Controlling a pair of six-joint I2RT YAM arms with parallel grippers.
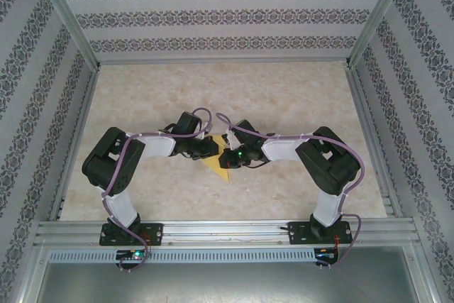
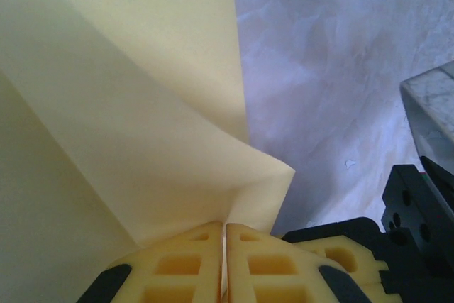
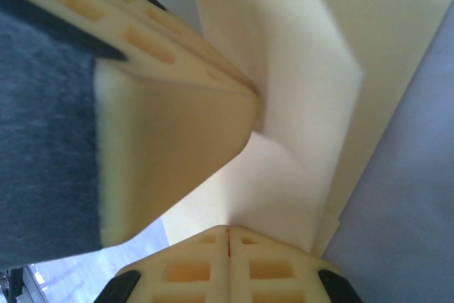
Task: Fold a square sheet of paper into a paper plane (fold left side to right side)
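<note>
Looking first at the square sheet of paper (image 1: pixel 225 168), we see a yellow pointed wedge lying near the middle of the table (image 1: pixel 213 97). Its tip points toward the arm bases, and its upper part is hidden under the two grippers that meet above it.

From the left wrist the sheet is partly folded. One layer lies flat on the pale marbled table, and another lifts off it in a broad slanting flap. The flap's lower corner runs down into the left gripper (image 2: pixel 225 229). Its jaws are pressed together with the paper entering the seam between them, so we read them as clamped on the sheet. Just to the right in that view sits the black body of the other arm's wrist, very close by.

From the right wrist we see the right gripper (image 3: pixel 228 230) with its jaws likewise together. A creased fold of the same yellow paper descends into their seam, so they are clamped on the sheet too. The left gripper looms large and blurred on the left of that picture, its tip touching the paper just above.

From above, both arms bend inward from their bases on the metal rail (image 1: pixel 227 230), and their grippers almost touch. Patterned walls (image 1: pixel 213 19) enclose the table on three sides.
</note>
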